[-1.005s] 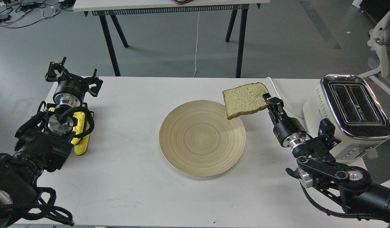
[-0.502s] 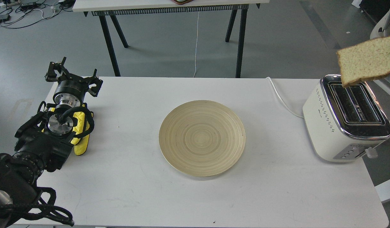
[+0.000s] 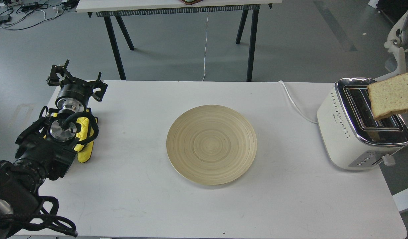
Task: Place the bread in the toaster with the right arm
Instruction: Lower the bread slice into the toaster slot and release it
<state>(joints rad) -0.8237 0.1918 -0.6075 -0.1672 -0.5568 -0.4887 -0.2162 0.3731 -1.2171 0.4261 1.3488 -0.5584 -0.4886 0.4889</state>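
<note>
The slice of tan bread (image 3: 393,94) hangs tilted at the right edge of the head view, over the chrome top of the cream-white toaster (image 3: 350,132). Its lower edge is above the slots, and its right part is cut off by the frame edge. What holds it is hidden: my right arm and its gripper are out of view. My left gripper (image 3: 76,79) rests at the table's far left corner with its fingers spread and nothing between them.
A round wooden plate (image 3: 211,144) lies bare at the middle of the white table (image 3: 141,199). The toaster's white cord (image 3: 295,103) runs off the back edge. A yellow cloth (image 3: 84,132) sits under my left arm. Another table (image 3: 177,5) stands behind.
The bread went from beside the plate up and right, and now hangs above the toaster's top. My right arm has left the view. The left arm has not moved.
</note>
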